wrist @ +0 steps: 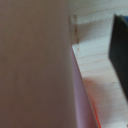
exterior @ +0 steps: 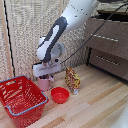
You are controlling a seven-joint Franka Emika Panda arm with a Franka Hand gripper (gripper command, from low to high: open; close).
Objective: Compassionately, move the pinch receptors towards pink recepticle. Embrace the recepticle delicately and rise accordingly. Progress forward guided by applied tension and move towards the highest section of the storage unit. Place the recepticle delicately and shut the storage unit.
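The pale pink mug [exterior: 46, 83] stands on the wooden floor between the red basket and the red bowl. My gripper [exterior: 46, 75] hangs straight down right over it, its fingers hidden at the mug's rim in the exterior view. In the wrist view the mug's pink wall [wrist: 35, 65] fills most of the picture. One dark finger [wrist: 120, 50] stands apart from that wall, with bare floor between them. The dark brown dresser [exterior: 107, 47] is at the exterior view's right. It shows two drawer fronts with silver bar handles, the upper one [exterior: 106, 37] open. Its top is cut off.
A red mesh basket [exterior: 21, 100] sits at the exterior view's left, close to the mug. A shallow red bowl [exterior: 60, 95] and a colourful upright packet [exterior: 73, 80] lie just to its right. A pale panel wall [exterior: 25, 35] stands behind. A black cable runs from the arm towards the dresser.
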